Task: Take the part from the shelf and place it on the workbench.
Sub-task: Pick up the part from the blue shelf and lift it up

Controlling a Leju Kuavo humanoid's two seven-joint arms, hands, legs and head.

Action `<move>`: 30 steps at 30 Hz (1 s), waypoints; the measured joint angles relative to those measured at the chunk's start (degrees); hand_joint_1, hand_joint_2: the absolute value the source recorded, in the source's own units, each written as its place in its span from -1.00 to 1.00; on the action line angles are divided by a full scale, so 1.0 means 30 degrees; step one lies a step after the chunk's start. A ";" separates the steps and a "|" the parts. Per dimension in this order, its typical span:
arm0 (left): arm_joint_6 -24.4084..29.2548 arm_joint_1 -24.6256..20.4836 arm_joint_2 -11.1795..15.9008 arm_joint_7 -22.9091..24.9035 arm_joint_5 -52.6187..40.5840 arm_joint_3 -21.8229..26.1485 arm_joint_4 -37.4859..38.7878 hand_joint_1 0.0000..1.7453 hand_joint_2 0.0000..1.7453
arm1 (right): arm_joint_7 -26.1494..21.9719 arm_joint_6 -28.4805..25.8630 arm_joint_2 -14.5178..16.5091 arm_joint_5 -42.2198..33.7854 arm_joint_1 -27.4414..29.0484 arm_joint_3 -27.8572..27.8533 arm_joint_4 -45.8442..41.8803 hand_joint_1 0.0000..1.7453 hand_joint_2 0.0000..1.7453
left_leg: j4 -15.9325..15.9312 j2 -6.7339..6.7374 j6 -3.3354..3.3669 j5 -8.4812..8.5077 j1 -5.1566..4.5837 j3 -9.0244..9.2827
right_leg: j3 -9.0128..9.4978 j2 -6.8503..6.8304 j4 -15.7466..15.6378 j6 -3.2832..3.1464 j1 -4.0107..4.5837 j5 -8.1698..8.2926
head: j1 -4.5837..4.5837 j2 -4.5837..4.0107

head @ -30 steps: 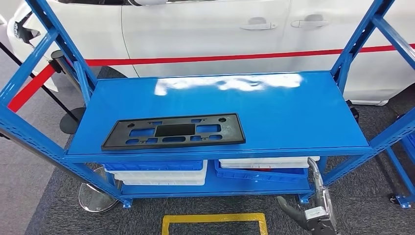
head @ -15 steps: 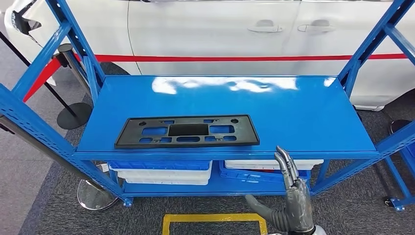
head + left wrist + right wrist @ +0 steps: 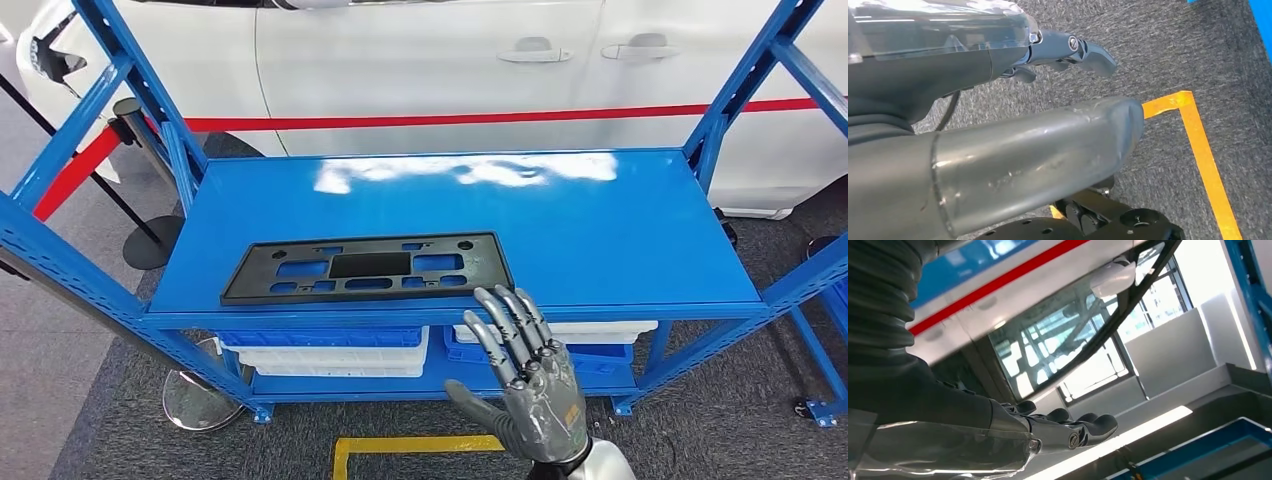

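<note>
Your right hand (image 3: 530, 385) hovers with fingers spread and empty; reach for the part's (image 3: 365, 268) near edge on the shelf (image 3: 600, 220).

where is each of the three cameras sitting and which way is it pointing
Head view: high on the body, looking forward and down at the blue shelf, black part and raised right hand.
Left wrist view: behind the left hand, looking down at grey carpet and yellow tape.
Right wrist view: behind the right hand, tilted up at the white car.
Shared: head and left wrist views show the tape; head and right wrist views show the car.
</note>
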 joint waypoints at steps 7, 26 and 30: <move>-0.0113 -0.0107 -0.0013 -0.0107 -0.0866 0.0015 0.0055 -1.00 -1.00 | 0.2118 -0.0617 0.0448 0.3168 -0.1884 0.1861 0.1441 -1.00 1.00 | -0.4762 -0.0046 0.0408 0.2009 -0.0055 0.2165 | -0.0068 0.0062 0.0212 0.0667 0.0003 -0.0068 | -0.0022 0.0000; -0.0457 -0.0481 0.0235 -0.0712 -0.1630 0.0468 0.0215 -1.00 -1.00 | 0.4613 -0.1508 0.2716 0.3602 -0.5496 0.4185 1.3330 -1.00 1.00 | -0.3526 -0.0028 0.0424 0.1227 -0.0395 0.1543 | -0.0042 0.0036 -0.0408 -0.0303 0.0220 0.0428 | -0.0007 0.0000; -0.0588 -0.0483 0.0330 -0.0808 -0.1527 0.0658 0.0222 -1.00 -1.00 | 0.4648 -0.1555 0.2902 0.3049 -0.5690 0.4260 1.5661 -1.00 1.00 | 0.0011 -0.0012 -0.0136 0.0009 0.0018 -0.0255 | -0.0025 -0.0001 -0.0371 -0.0267 0.0151 0.0374 | -0.0082 0.0000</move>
